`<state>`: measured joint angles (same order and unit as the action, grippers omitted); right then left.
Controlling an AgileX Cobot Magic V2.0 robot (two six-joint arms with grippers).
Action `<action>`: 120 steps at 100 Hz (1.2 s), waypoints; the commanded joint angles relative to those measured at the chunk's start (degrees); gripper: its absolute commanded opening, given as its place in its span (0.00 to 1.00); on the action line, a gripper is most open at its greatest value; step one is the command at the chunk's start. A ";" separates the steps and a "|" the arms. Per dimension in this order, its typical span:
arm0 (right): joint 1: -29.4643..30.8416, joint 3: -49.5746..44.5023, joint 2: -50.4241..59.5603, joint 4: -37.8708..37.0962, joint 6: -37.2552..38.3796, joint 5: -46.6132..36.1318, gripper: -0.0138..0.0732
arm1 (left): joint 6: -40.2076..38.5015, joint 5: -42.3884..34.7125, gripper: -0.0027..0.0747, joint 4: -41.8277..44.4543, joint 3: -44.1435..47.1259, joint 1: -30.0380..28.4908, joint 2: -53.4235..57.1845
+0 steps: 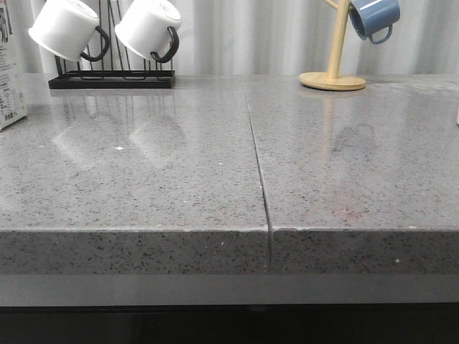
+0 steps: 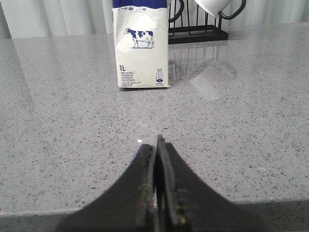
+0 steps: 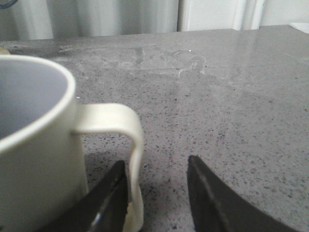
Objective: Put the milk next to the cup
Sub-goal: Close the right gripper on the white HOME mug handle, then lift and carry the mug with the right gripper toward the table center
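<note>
**Milk far left, cup close by the right hand**

Big grey speckled surface (image 1: pixel 143 186) across the whole front view, with a thin dark seam (image 1: pixel 259 172) down the middle. At the back, upper left of the frame, a black wire rack (image 1: pixel 111 79) with two white mugs (image 1: pixel 68 29) with black handles, tipped on their sides. Upper right, a wooden mug stand (image 1: pixel 333 75) with a blue mug (image 1: pixel 374 16) up high. At the far left edge of the front view, only a thin slice of the milk (image 1: pixel 10 79), upright on the surface.

In the left wrist view, the milk (image 2: pixel 142 48) upright in the upper middle of the frame, small cow picture and "1L" on its cream front, blue top cut off by the frame edge. Black rack just behind it to the right. Left hand (image 2: pixel 157 188) low in the frame, fingers pressed together with nothing between them, well apart from the milk.

In the right wrist view, the cup (image 3: pixel 34 145) big at the left of the frame, cream, with its loop handle (image 3: pixel 123 145) toward the middle. Right hand (image 3: pixel 157 193) open a little way, one finger just beside the handle, maybe touching, hard to tell. Nothing held.
</note>
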<state>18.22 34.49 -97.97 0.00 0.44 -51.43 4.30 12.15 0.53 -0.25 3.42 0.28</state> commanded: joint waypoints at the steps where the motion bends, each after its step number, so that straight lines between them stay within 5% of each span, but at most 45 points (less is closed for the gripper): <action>1: 0.28 2.80 1.08 0.00 0.13 -2.96 0.52 | -0.49 -4.95 0.01 -0.53 2.60 -0.15 1.73; 38: 0.28 4.08 0.19 0.00 0.13 -1.56 0.08 | -0.49 -4.95 0.01 -0.53 2.60 -0.15 1.73; 71: -4.43 4.08 6.11 -2.41 0.13 0.68 0.08 | -0.49 -4.95 0.01 -0.53 2.60 -0.15 1.73; 120: -27.60 7.60 6.87 -2.41 0.08 1.66 0.08 | -0.49 -4.95 0.01 -0.53 2.60 -0.15 1.73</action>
<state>-7.05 39.15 -92.06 -2.22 0.56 -45.19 4.30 12.06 0.53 -0.25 3.42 0.28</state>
